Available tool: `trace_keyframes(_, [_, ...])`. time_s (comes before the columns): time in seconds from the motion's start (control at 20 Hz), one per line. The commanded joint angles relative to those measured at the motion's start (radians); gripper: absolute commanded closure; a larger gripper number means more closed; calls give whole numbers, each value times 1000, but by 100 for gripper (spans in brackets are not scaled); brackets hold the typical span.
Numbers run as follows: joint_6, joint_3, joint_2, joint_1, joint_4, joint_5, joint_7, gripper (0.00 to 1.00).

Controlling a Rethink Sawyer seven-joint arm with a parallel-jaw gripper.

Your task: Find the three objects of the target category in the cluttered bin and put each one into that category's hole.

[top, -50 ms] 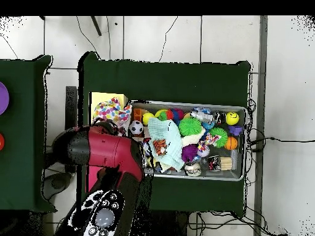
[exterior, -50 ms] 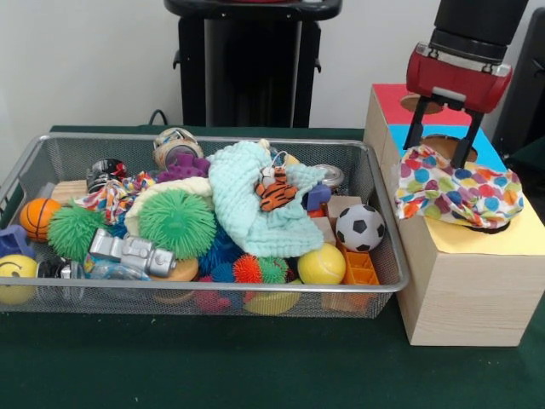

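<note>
At the left end of the silver wire-mesh bin [exterior, -50 ms: 387, 204], a small orange basketball [exterior, -50 ms: 37, 218] and a yellow smiley ball [exterior, -50 ms: 15, 278] sat against the wall, wedged by the clutter beside them. Toward the middle, a green spiky rubber ball [exterior, -50 ms: 177, 222] lay on top of the heap, and a mint-green knitted cloth [exterior, -50 ms: 247, 200] was draped over other toys with a little orange tiger figure [exterior, -50 ms: 275, 190] resting on it, so whatever lay beneath was hidden. Near the bin's right end a black-and-white soccer ball [exterior, -50 ms: 359, 227] and a plain yellow ball [exterior, -50 ms: 321, 265] sat uncovered, easy to reach. Just right of the bin stood a pale wooden box with coloured top panels [exterior, -50 ms: 464, 294], close by, probably to keep carries short. A polka-dot fabric piece [exterior, -50 ms: 460, 194] lay spread over the yellow panel at the box's near edge, apparently covering its hole rather than down in it. The red and black gripper [exterior, -50 ms: 443, 143] stood above it, fingers [exterior, -50 ms: 416, 129] spread apart and empty, touching or just above the cloth's far edge, suggesting the cloth had been let go there.
</note>
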Motion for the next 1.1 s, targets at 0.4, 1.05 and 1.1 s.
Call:
trace_keyframes(0.4, [134, 21, 5, -4, -47, 44, 244, 0])
trace_keyframes(1.05, [213, -6, 18, 9, -122, 44, 255, 0])
trace_keyframes(1.1, [207, -5, 23, 7, -127, 44, 252, 0])
